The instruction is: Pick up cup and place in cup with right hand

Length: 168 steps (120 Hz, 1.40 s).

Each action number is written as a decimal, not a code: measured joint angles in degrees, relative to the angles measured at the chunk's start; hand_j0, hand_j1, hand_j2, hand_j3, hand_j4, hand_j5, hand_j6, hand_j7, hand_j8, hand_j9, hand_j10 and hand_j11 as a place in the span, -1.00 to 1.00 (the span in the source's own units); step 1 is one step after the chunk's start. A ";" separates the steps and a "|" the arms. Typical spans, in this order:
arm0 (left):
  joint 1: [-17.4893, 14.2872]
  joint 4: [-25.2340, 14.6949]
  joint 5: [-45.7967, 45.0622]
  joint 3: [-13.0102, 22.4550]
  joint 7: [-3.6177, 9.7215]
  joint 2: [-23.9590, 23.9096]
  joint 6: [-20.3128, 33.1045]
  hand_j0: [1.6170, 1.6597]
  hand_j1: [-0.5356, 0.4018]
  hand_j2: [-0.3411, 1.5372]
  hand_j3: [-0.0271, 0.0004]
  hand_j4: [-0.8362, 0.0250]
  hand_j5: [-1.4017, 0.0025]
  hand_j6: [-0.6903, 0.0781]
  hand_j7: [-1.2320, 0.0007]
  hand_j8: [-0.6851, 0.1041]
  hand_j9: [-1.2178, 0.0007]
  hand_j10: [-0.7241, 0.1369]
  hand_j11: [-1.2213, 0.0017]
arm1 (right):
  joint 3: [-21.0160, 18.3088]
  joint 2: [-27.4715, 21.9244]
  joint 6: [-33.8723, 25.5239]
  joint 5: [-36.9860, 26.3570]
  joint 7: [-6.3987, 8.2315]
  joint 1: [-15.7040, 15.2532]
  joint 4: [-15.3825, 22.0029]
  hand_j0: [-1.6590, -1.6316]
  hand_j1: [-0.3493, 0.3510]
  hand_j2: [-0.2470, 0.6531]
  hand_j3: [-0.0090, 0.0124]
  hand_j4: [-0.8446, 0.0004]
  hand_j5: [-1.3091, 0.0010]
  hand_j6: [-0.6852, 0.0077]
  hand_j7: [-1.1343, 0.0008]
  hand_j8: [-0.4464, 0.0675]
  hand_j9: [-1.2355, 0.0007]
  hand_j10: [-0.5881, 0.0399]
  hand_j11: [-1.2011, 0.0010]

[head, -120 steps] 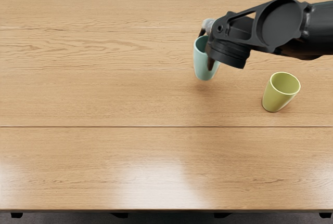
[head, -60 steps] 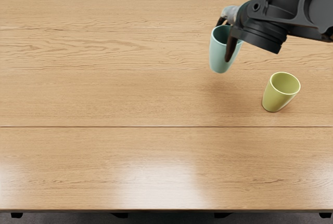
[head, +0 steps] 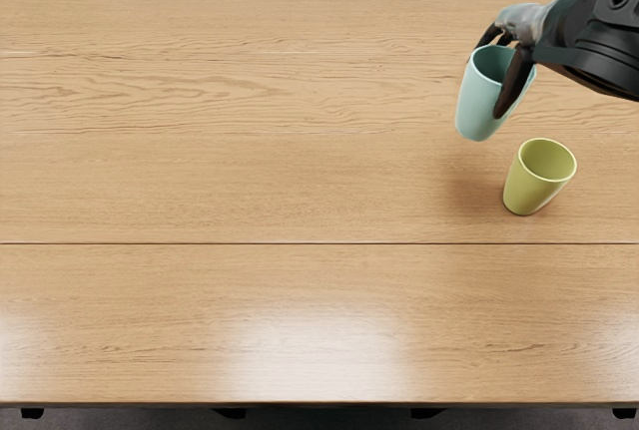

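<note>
Blue cup (head: 477,101) aloft over the desk (head: 260,181), grasped near its rim by the right hand (head: 514,41). Green cup (head: 534,186) stands on the desk, near it and apart.

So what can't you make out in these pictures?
All in the head view:
- Far fingertips of the right hand: hidden behind the teal cup.
- Inside floors of the teal cup and green cup: hidden by their near walls.
- Rest of the right arm: cut off by the right edge.
- Left arm: out of view.
</note>
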 joint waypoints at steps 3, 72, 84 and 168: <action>0.00 0.01 -0.01 0.01 0.00 0.00 0.00 0.92 0.89 -0.64 0.97 0.94 1.00 0.80 1.00 0.74 1.00 0.68 1.00 | 0.00 -0.60 0.03 -0.24 0.00 0.03 0.31 -0.61 0.09 -0.63 -0.20 -0.05 0.10 0.01 -0.03 -0.63 0.05 -0.54 0.02; -2.80 0.00 -0.07 0.35 0.00 0.00 0.00 0.92 0.89 -0.64 0.97 0.94 1.00 0.80 1.00 0.74 1.00 0.68 1.00 | -0.36 -10.31 1.10 -4.30 -0.01 -0.37 4.45 -0.70 0.26 -0.52 -0.16 -0.02 0.11 0.24 -0.01 -0.44 0.05 -0.49 0.02; -3.72 0.00 -0.08 0.41 0.00 0.00 0.00 0.92 0.89 -0.64 0.97 0.94 1.00 0.80 1.00 0.73 1.00 0.68 1.00 | -0.49 -12.57 1.27 -5.25 0.00 -0.42 5.67 -0.71 0.26 -0.52 -0.17 -0.02 0.11 0.24 -0.01 -0.43 0.05 -0.49 0.02; -5.45 0.00 -0.08 4.47 0.00 0.00 0.00 0.92 0.89 -0.64 0.97 0.94 1.00 0.80 1.00 0.74 1.00 0.68 1.00 | -2.84 -17.71 1.44 -7.66 -0.01 -0.99 7.76 -0.66 0.25 -0.52 -0.20 -0.04 0.12 0.20 -0.01 -0.48 0.06 -0.51 0.03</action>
